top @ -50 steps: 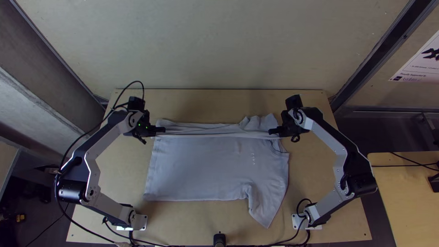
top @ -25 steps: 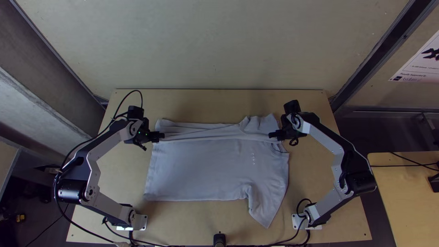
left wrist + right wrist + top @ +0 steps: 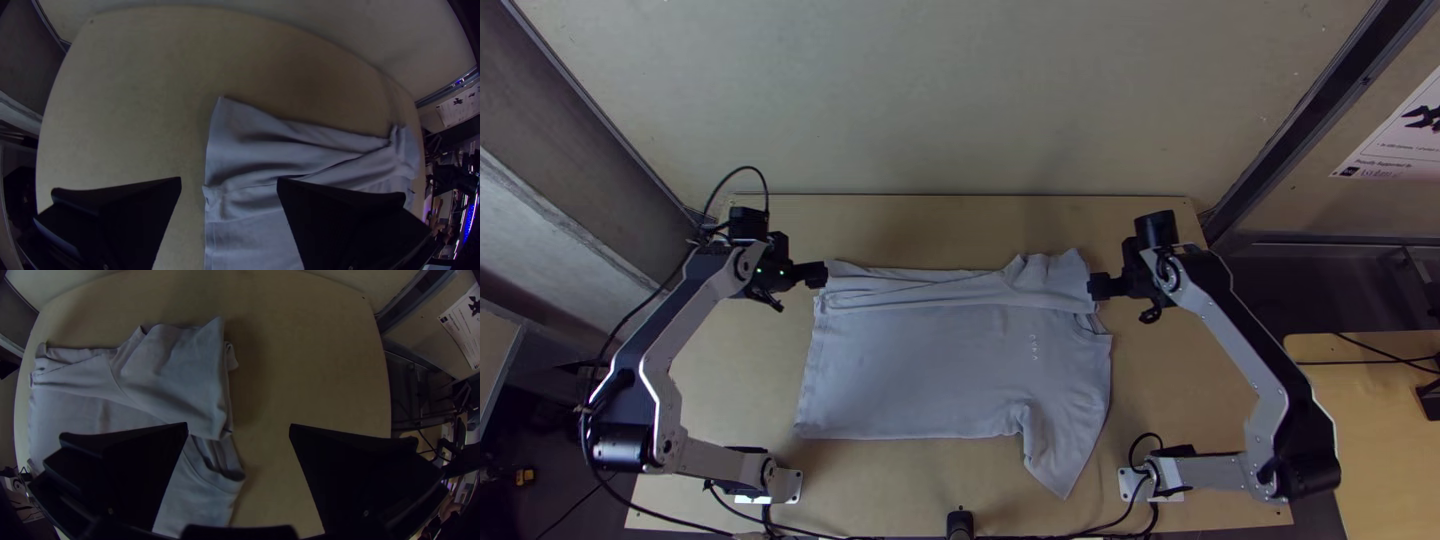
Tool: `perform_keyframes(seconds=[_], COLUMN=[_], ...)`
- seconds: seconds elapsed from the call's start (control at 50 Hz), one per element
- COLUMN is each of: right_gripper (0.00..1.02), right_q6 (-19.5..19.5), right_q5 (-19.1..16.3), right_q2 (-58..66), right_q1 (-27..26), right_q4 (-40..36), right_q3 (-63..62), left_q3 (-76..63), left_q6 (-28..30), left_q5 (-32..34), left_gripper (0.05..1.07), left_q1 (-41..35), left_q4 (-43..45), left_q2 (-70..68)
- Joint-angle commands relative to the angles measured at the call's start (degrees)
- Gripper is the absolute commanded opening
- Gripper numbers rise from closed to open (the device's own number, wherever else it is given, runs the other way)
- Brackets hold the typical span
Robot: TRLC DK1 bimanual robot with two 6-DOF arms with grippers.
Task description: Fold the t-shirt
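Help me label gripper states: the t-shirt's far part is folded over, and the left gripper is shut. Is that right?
Not quite: the left gripper is open, its fingers wide apart in the left wrist view. The t-shirt lies as you say.

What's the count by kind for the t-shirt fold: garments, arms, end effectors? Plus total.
Garments: 1 (grey t-shirt)
Arms: 2 (left arm, right arm)
End effectors: 2 (left end effector, right end effector; both open)
Total: 5
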Motion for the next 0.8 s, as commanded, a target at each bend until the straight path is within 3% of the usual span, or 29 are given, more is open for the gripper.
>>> perform_keyframes(seconds=[0.0,0.22,0.48,0.78], right_gripper=[0.99,0.99,0.99,0.99], right_q6=[1.9,6.8,6.7,7.5], right_q5=[0.7,0.9,0.9,0.8], right_q2=[-3.5,-9.1,-14.1,-17.9], right_q1=[0.4,0.7,2.4,5.5], right_q4=[-3.1,-9.9,-15.7,-18.4], right_q3=[2.2,4.7,4.6,2.7], left_q3=[2.8,2.9,-1.8,-14.7], left_q6=[1.3,5.0,8.7,19.3], left_q5=[1.1,0.8,0.4,-4.1], left_gripper=[1.00,1.00,1.02,1.02], left_q1=[0.4,1.0,1.3,0.6], left_q4=[-4.4,-12.5,-28.4,-34.3], left_q2=[-2.7,-6.7,-11.5,-23.7])
